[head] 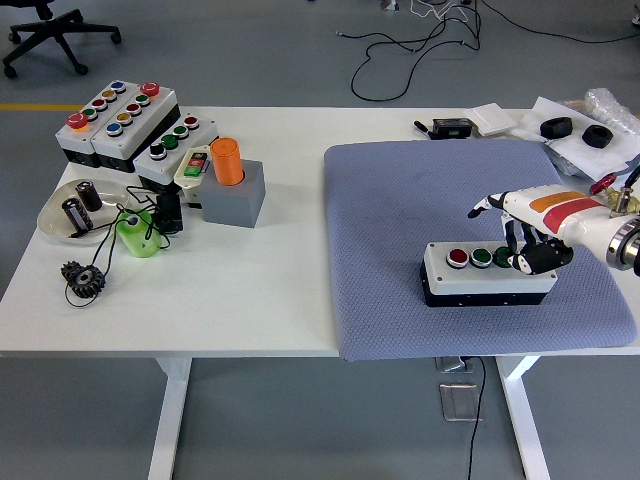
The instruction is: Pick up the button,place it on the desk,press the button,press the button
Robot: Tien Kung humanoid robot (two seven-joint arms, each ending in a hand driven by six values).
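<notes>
White button box with red and green buttons on blue-grey textured mat.

Lighting's pretty even here, bright and diffuse, looks like overhead room light with no single strong source. Shadows are soft: a faint one under the white table on the grey floor, and a small dark one hugging the button box on the blue-grey mat. No real glare, the tabletop is bright but not blown out. Focus is decent across the frame, just a bit soft overall with fine detail mushy on the small stuff at far left.
</notes>
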